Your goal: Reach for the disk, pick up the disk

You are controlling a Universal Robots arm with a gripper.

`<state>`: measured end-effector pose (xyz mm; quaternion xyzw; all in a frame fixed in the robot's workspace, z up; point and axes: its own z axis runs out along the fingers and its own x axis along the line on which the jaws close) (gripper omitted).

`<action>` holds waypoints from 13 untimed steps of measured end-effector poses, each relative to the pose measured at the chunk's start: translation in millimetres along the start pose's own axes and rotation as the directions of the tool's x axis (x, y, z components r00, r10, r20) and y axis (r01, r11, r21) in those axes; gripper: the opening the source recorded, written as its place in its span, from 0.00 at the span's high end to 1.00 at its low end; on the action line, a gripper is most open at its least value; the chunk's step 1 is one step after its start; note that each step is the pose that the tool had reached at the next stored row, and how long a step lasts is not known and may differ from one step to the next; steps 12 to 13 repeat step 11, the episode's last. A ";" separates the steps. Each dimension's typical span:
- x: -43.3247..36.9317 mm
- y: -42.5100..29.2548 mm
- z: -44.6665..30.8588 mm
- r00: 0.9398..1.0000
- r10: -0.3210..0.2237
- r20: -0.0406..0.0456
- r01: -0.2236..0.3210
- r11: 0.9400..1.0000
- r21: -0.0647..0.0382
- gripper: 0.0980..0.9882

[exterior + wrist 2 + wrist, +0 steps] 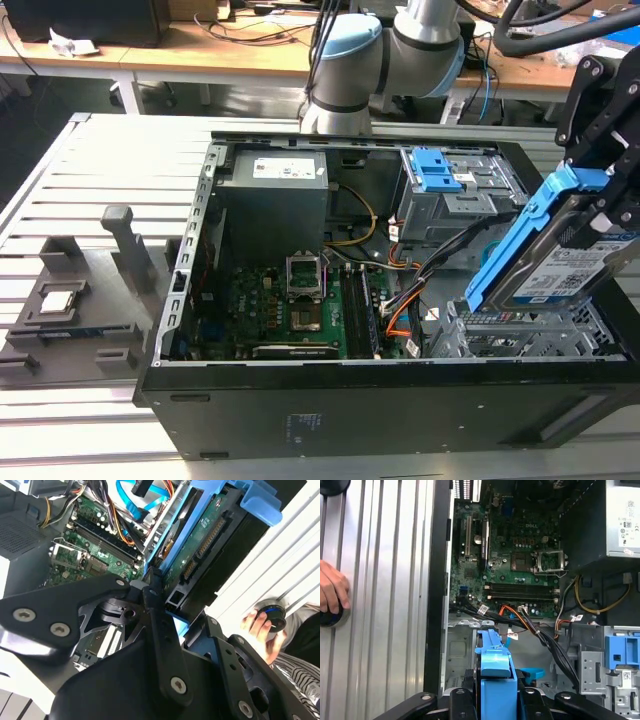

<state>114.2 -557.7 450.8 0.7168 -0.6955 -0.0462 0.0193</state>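
Observation:
The disk, a silver drive with a white and blue label in a blue plastic bracket, hangs tilted above the metal drive cage at the exterior view's right. My gripper comes down from above and is shut on its upper end. In the second wrist view the disk's green circuit-board underside runs away from the black fingers. In the first wrist view its blue bracket sits between the fingers.
The open black computer case holds a motherboard, a power supply and a drive bay with a blue latch. A grey fixture lies on the slatted table at the exterior view's left. A person's hand rests beside the case.

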 end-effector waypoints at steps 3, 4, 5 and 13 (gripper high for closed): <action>0.7 -0.3 3.2 1.000 0.000 0.000 0.000 1.000 0.000 0.70; 1.1 -0.3 3.4 1.000 0.000 -0.001 0.000 1.000 0.000 0.70; 1.3 -0.3 3.7 1.000 0.000 -0.001 0.000 1.000 0.000 0.70; 1.4 -0.4 4.0 1.000 0.000 -0.001 0.000 1.000 0.000 0.70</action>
